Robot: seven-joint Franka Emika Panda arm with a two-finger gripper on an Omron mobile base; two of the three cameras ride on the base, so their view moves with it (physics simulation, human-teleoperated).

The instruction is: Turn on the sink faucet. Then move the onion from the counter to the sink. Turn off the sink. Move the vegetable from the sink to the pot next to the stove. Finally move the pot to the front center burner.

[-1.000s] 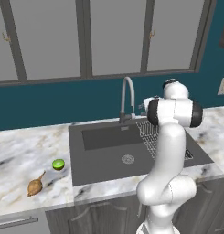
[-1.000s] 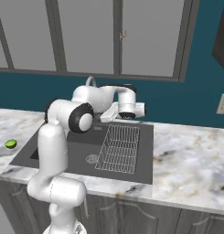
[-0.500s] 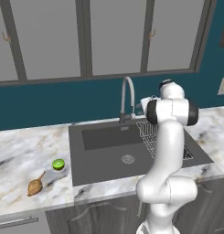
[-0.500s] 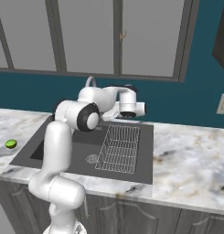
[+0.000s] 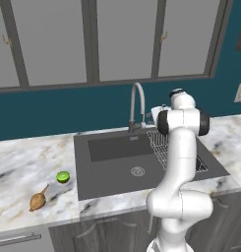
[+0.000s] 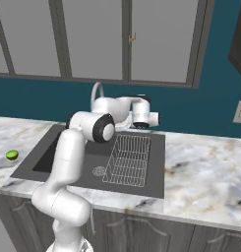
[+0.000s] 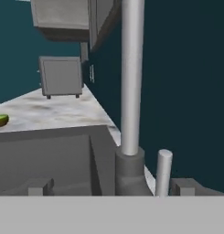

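You are on the first job: turning the water on. In the hand view, the gripper (image 7: pixel 109 191) is spread wide with nothing in it. Its two dark tips peek up at the bottom, one on each side of the tap's base. The small lever (image 7: pixel 163 172) stands up as a short silver peg, just beside that base and close to one tip. The tall pipe of the sink faucet (image 7: pixel 131 77) rises straight up in front of you.

To do this well, slide the hand sideways so a fingertip meets the lever, not the fat base. Push slowly and gently. I think a hard shove could make the tip slip off the peg. No water is running yet, so watch the spout.

Farther off, the dark sink (image 5: pixel 107 177) lies below, with a wire rack (image 6: pixel 128 158) on one side. Past its edge, on the marble counter (image 5: pixel 23 167), sits a halved green kiwi (image 5: pixel 63 176). The brown onion (image 5: pixel 38 199) lies near the kiwi, close to the counter's front edge. It waits there for your next job.
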